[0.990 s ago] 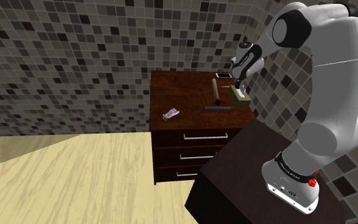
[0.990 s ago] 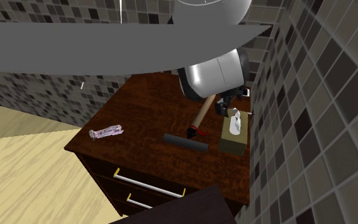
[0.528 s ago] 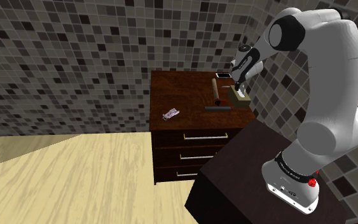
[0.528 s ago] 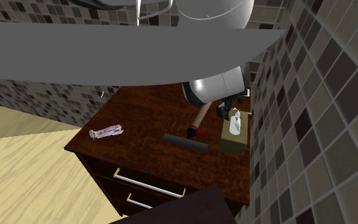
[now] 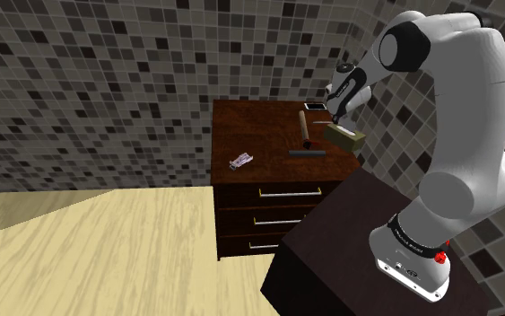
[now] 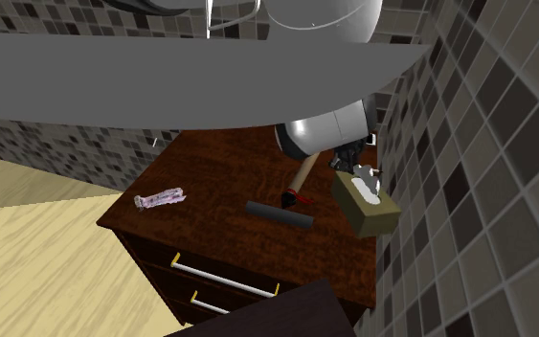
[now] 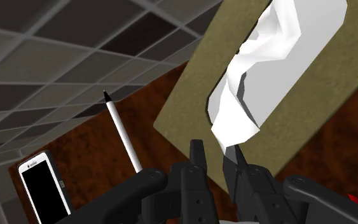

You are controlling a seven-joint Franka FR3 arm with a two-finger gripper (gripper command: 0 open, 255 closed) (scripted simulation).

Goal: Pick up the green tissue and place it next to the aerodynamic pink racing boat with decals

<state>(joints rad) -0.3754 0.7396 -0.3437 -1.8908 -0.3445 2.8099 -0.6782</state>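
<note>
Arm arched over the far corner of the dresser (image 5: 259,135), with the gripper (image 7: 217,154) pointing down and its fingers pinched on the white tissue (image 7: 260,70). The tissue box (image 6: 365,206) is tilted at the edge beside the tiled wall (image 6: 468,191). The squeegee separates it from the boat (image 6: 159,199), well apart.

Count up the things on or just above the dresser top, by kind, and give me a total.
Tissue box: 1
Toy boat: 1
Squeegee: 1
Phone: 1
Pen: 1
Total: 5
</note>
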